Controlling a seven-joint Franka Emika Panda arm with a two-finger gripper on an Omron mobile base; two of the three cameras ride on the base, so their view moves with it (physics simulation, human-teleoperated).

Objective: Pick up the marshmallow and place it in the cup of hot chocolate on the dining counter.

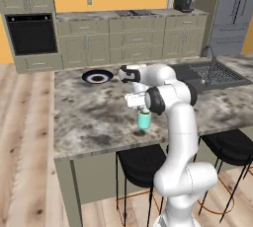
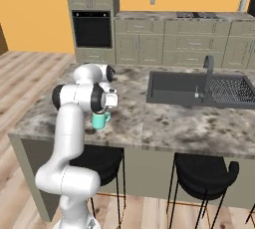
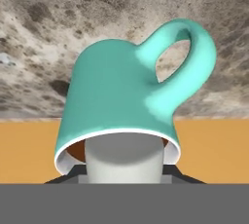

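Teal: one cup of hot chocolate (image 3: pixel 121 101), one marshmallow (image 3: pixel 124 158) at its rim.

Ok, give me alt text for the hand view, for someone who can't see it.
A teal mug with its side handle at upper right, a white marshmallow at its pale rim. Behind lies the mottled granite counter.

Bare bench (image 1: pixel 94 117) spreads left of the mug (image 1: pixel 144 121); a plate (image 1: pixel 97 76) and sink (image 2: pixel 199 89) stand well apart.
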